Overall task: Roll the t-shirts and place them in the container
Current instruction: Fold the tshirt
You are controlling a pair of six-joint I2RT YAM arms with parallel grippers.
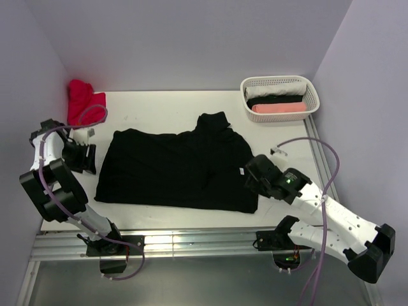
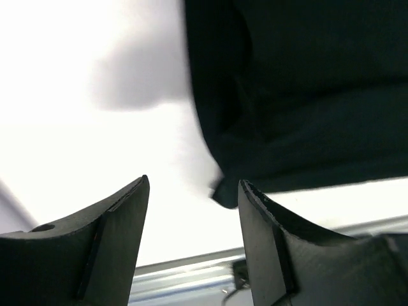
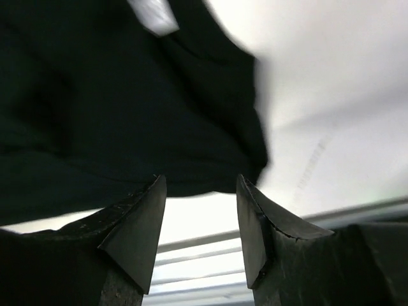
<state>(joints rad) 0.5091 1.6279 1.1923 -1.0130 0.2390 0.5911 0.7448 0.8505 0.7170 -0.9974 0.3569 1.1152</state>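
Spread flat mid-desk: the black t-shirt, long axis left to right, a sleeve or collar end poking toward the far wall. Flanked by both arms. Just off the shirt's left edge, apart from the cloth: the left pincer. At the near right corner, over or against the hem, hard to tell which from above: the right pincer. Likely the nearer of the two, then, the right.

Both spread wide with nothing between the fingers, plain only in the wrist views. From the left wrist: near left corner of the cloth ahead, right of the gap. From the right wrist: hem ahead and leftward, plus a blurred white label.

Only from the top camera: a red t-shirt bunched in the far left corner, and a white basket far right holding rolled shirts. Rolling not yet begun, by the look of it.
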